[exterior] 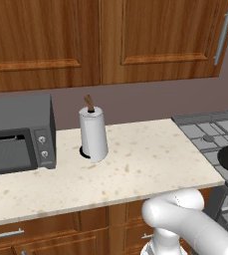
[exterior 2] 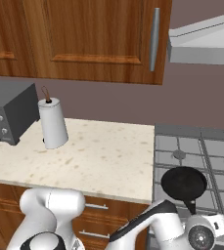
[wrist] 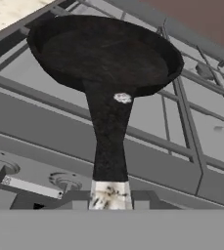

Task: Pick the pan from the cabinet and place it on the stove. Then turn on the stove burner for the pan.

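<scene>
Fingers sit at the pan (wrist: 106,56) handle, and they hold the pan up above the stove (exterior 2: 216,146) grate.

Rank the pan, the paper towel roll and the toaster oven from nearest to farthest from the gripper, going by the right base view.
1. The pan, above the stove at the right, just beyond the gripper, whose jaws are at its handle.
2. The paper towel roll, upright on the counter, well to the left.
3. The toaster oven, at the far left edge.
</scene>
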Robot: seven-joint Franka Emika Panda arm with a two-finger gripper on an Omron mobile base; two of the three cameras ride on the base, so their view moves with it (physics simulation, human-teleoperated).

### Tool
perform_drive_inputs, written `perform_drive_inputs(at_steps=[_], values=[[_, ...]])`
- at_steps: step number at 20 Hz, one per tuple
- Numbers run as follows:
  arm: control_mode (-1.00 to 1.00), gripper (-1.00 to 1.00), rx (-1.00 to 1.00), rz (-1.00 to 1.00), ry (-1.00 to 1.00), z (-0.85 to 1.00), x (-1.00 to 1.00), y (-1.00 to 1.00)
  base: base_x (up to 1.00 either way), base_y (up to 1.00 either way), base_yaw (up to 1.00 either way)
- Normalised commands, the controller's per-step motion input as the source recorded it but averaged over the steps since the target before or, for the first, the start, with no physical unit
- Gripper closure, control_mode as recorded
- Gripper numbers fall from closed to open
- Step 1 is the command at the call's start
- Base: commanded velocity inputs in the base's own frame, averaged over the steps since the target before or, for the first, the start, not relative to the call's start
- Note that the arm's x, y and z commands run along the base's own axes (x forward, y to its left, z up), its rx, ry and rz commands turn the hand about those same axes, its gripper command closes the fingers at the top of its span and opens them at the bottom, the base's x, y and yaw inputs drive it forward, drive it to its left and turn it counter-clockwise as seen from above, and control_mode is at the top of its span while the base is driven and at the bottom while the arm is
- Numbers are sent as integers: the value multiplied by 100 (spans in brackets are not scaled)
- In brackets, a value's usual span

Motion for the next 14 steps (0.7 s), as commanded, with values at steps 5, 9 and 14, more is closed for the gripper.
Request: perform_drive_inputs(at_steps=[5,9,14], values=[[-100,100,0,0,18,-2,11,1,0,0,0],[-100,100,0,3,15,0,15,0,0,0,0],[-100,-100,0,0,6,0,2,0,0,0,0]])
